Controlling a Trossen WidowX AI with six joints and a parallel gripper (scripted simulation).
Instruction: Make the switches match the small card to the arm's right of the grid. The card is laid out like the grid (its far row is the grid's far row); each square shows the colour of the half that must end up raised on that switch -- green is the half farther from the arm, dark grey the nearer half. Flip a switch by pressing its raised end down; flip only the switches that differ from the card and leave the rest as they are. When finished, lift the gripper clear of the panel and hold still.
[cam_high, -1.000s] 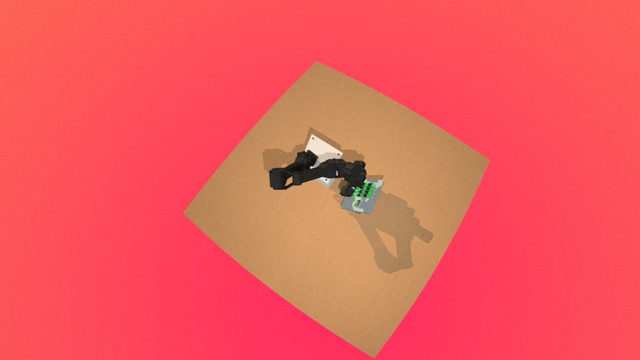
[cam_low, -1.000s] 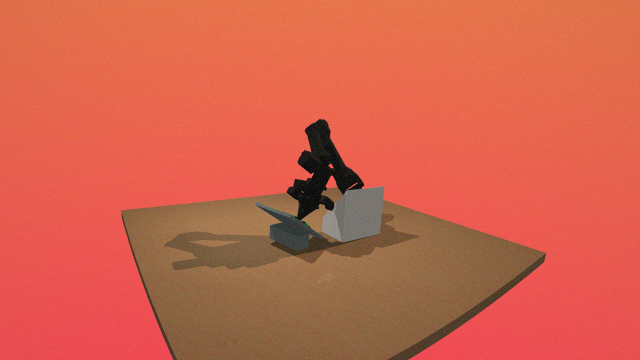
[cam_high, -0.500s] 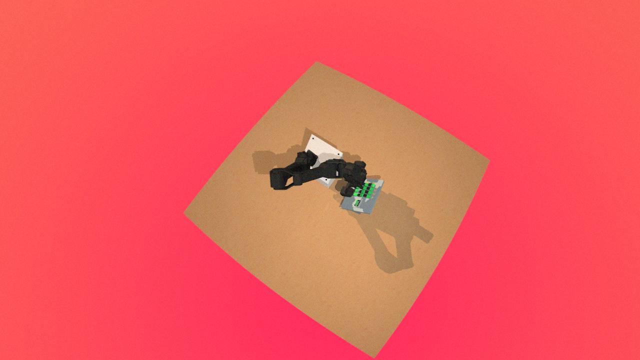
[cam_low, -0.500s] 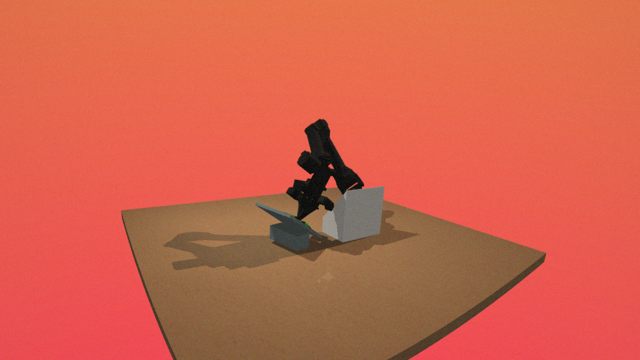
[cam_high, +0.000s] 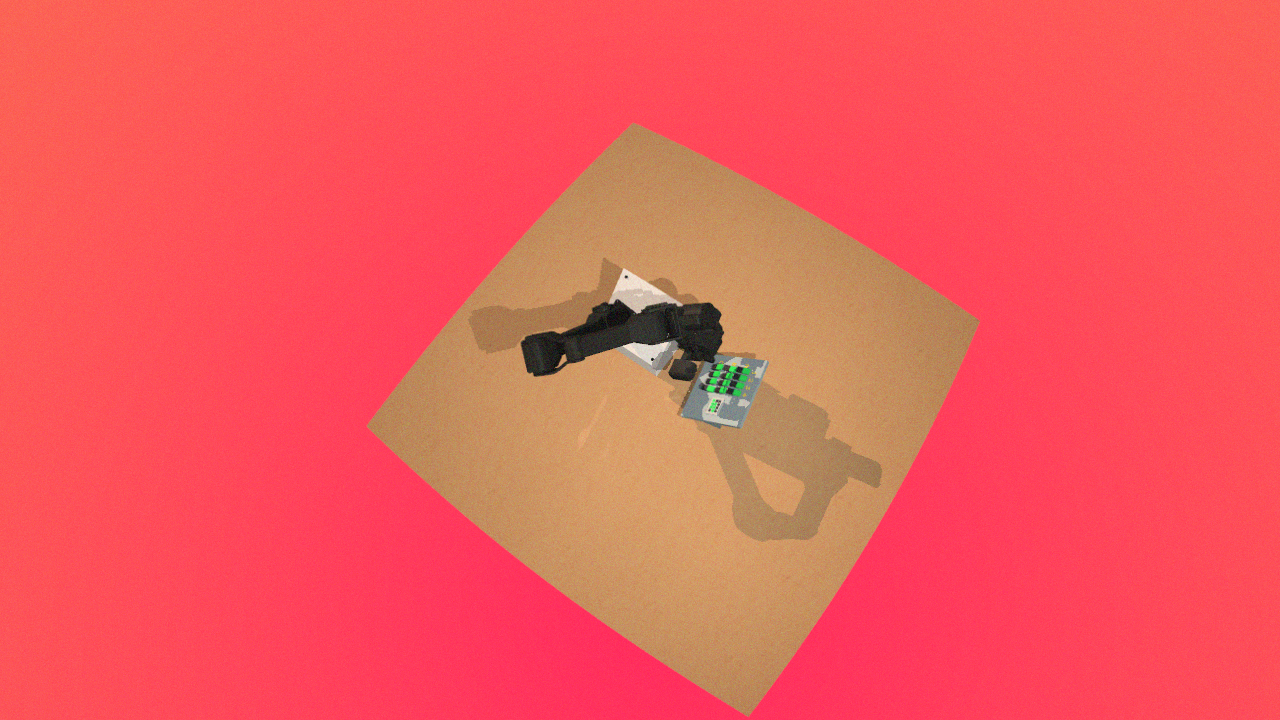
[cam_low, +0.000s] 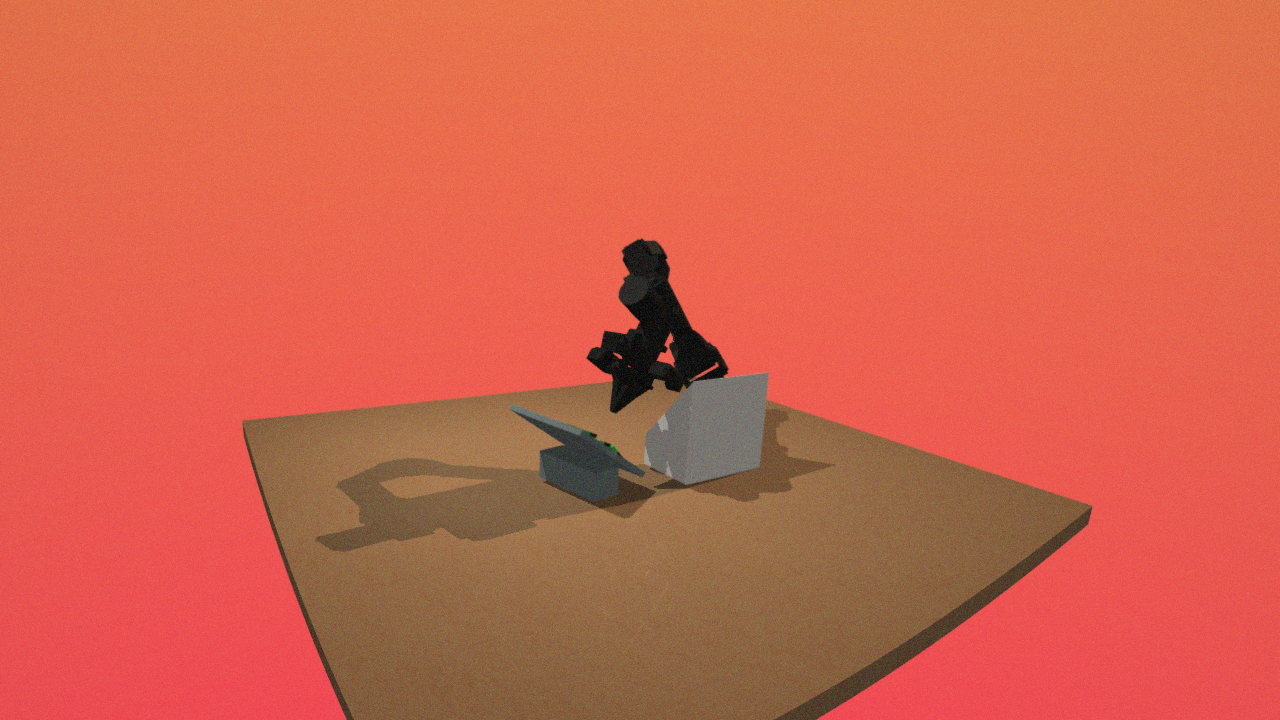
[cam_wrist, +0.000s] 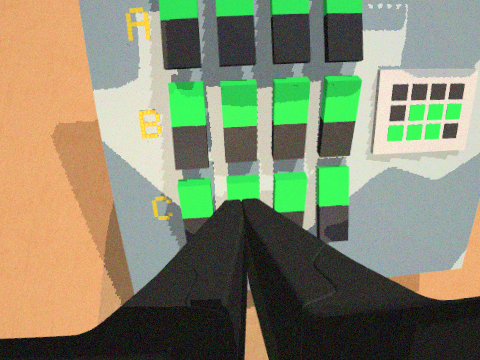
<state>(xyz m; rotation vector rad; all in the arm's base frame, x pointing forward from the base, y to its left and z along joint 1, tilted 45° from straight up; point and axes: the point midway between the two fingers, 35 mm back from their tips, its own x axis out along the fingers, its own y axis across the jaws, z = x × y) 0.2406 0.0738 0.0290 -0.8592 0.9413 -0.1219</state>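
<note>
from overhead, the black jointed arm (cam_high: 617, 335) reaches off its white square base plate (cam_high: 626, 284) toward the slate-grey slanted switch panel (cam_high: 753, 410), which sits on the tan matte square board (cam_high: 626, 555) just beside the base. the black wedge-shaped gripper (cam_high: 682, 368) shows at the panel's near edge; the switches are too small here to read.

from the side, the panel (cam_low: 554, 426) is a thin flat plate tilted on a small blue-grey box (cam_low: 577, 474), its high edge away from the arm. the gripper (cam_low: 617, 404) hangs apart from the plate, point down, beside the pale grey blocky pedestal (cam_low: 716, 429).

looking down the wrist, the fingers are pressed together into one blunt point with nothing between them. the tip (cam_wrist: 243, 203) lines up over the second switch of the near row, marked with a yellow c (cam_wrist: 162, 208). the rocker switches (cam_wrist: 238, 27) are hard, smooth-edged bars, half glossy green, half dark grey, packed closely side by side. the small white-framed card (cam_wrist: 382, 114) lies flat on the panel, right of the grid.

i'd say the next press wants the closed tip brought down square to the tilted face, centred on a raised half, just until it rocks, staying off the neighbours. which halves stand raised i can't tell for sure.
</note>
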